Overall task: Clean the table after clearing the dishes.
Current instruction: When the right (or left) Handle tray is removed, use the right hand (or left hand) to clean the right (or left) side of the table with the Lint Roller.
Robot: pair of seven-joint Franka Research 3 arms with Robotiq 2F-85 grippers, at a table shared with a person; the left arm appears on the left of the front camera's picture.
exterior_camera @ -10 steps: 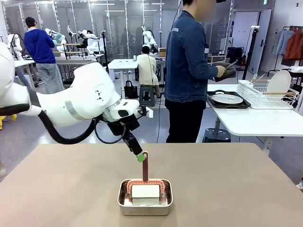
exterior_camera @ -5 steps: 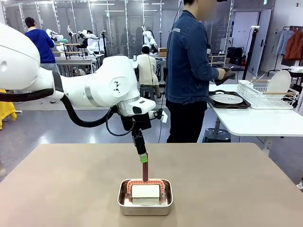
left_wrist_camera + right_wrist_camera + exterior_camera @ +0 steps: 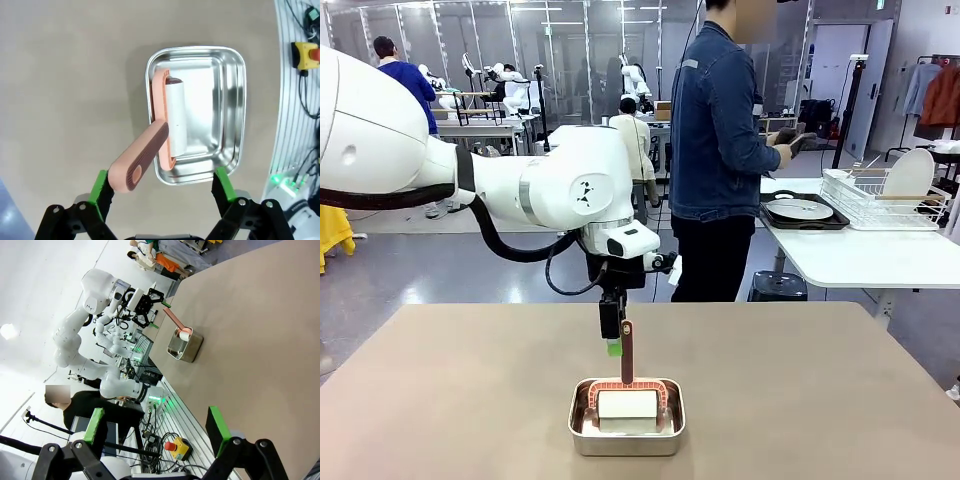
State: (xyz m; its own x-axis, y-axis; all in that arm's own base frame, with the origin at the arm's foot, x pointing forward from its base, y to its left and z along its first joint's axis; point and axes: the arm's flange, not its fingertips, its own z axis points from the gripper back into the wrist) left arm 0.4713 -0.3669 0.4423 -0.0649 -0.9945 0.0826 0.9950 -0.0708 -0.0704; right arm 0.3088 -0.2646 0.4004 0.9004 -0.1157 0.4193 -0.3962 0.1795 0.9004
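Starting at the left with the left gripper [image 3: 612,346]: hangs fingers-down over the table [image 3: 440,400], spread wide, clamped on nothing. Inside the gap, close by one pad [image 3: 100,186] and well apart from the other, the butt of the roller handle [image 3: 137,164]; touching or not, cannot tell. Beyond the fingertips, a steel pan [image 3: 235,100] with the white roller [image 3: 176,115] lying in it and the handle sloping up and out toward the fingers. Looks light and rigid, with a smooth matte skin, likely grippy enough for the green pads. Best taken across the upper half near the butt, clear of the pan rim. Needs centring first, by the look of it, since sits off toward one finger. Probably a tacky drum, so worth lifting straight up rather than dragging on the steel. Farther right, far beyond the fingers, on a white side table beside the person [image 3: 720,150]: the dishes [image 3: 800,209], already off the brown top. Lastly the right gripper [image 3: 156,427]: fingers apart, nothing between them, the pan far off ahead of them
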